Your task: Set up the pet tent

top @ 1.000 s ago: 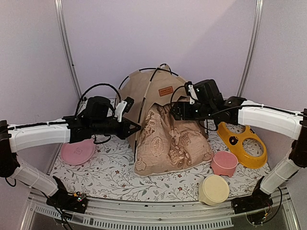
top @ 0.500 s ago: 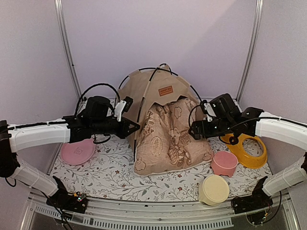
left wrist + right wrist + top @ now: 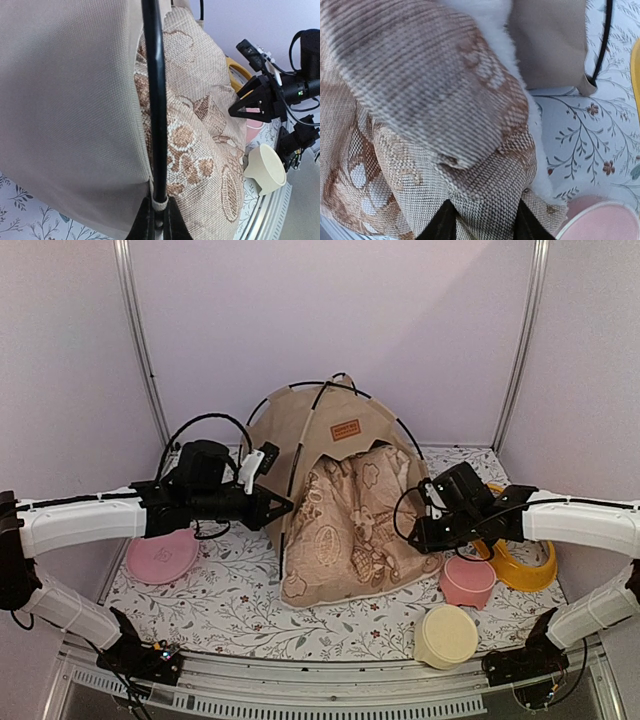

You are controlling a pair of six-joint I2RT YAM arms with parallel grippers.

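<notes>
Right gripper (image 3: pixel 415 537) dropped to the cushion (image 3: pixel 350 530) corner, pinching it.
Left gripper (image 3: pixel 159 220) clenched a pole (image 3: pixel 154 100) of the pet tent (image 3: pixel 300 420), standing mid-tabletop (image 3: pixel 230 600); tucking the cushion inside seemingly came next, needing steady pushing.

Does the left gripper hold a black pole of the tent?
Yes, the left gripper is shut partway along a black pole of the tent.
</notes>
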